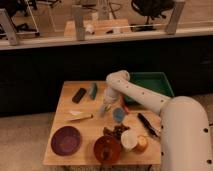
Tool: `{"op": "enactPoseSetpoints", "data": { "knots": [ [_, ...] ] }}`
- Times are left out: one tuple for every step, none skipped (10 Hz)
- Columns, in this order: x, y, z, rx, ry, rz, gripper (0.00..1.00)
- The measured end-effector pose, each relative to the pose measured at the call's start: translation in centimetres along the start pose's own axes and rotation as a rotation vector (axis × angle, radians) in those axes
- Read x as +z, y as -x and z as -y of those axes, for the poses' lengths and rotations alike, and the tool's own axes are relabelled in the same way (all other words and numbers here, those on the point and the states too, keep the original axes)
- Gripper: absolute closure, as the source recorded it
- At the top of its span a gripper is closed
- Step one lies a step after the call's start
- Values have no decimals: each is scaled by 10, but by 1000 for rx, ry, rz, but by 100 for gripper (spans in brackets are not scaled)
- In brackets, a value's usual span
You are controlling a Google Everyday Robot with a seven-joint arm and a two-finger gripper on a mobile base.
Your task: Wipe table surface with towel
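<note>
The gripper (104,109) sits low over the middle of the table surface (75,127), just right of a pale utensil (80,117); finger state cannot be determined. Bare wood lies left of the gripper, above the purple plate (66,140).
</note>
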Motion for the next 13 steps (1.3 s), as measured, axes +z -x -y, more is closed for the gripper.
{"op": "enactPoseSetpoints", "data": {
  "knots": [
    [2, 3, 8, -8, -7, 2, 100],
    [4, 11, 17, -23, -13, 5, 100],
    [6, 21, 26, -43, -18, 9, 100],
    [8, 32, 35, -68, -21, 16, 100],
    [11, 42, 40, -90, -20, 25, 100],
    [15, 51, 45, -113, -18, 36, 100],
    [19, 60, 45, -137, -10, 50, 100],
    [21, 65, 43, -152, -4, 60, 100],
    [22, 72, 38, -168, 4, 69, 100],
    [22, 79, 31, -182, 10, 77, 100],
    [21, 85, 21, -197, 16, 82, 100],
    [19, 90, 10, -201, 24, 85, 100],
    [18, 92, -6, -197, 37, 88, 100]
  ]
}}
